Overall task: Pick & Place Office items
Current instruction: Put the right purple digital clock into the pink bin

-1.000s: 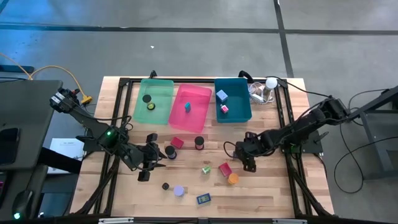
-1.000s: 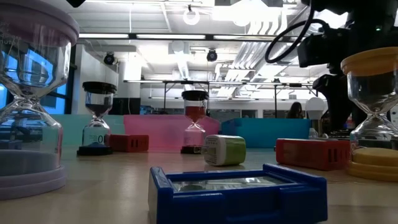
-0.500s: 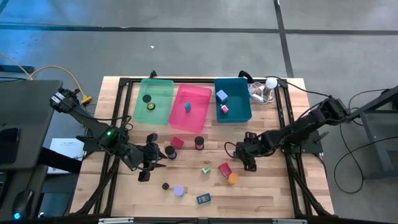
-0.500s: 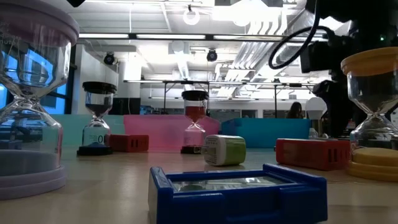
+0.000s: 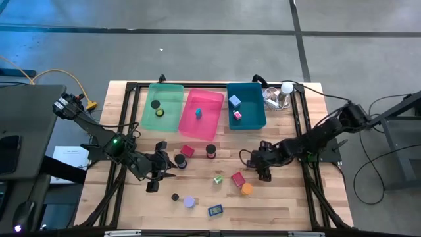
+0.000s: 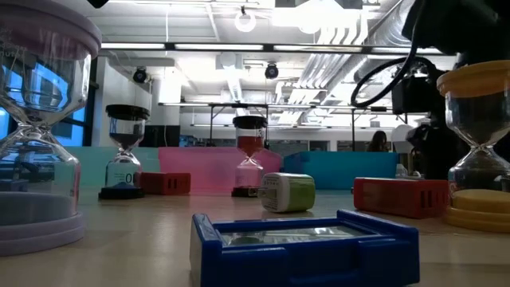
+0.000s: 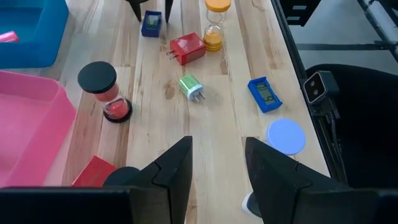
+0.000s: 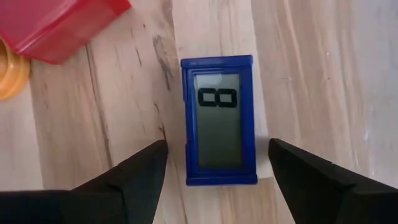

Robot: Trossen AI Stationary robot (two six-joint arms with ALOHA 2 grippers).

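Observation:
Small office items lie loose on the wooden table: a red block, a green plug, an orange hourglass, a lavender one, two dark-topped hourglasses and a blue timer. A second small blue timer lies flat, display up, under my right gripper. That gripper points steeply down, open, one finger on each side of the timer and apart from it. My left gripper hangs open and empty above the table's left half.
Green, pink and teal bins stand in a row at the far edge, each with a piece or two inside. A white ball-topped clear gadget sits at the far right. The red block and orange hourglass lie close beside the right gripper.
My right gripper has sunk toward the table over the small blue timer, tipping slightly more downward, its fingers still as wide apart. The items on the table have not moved.

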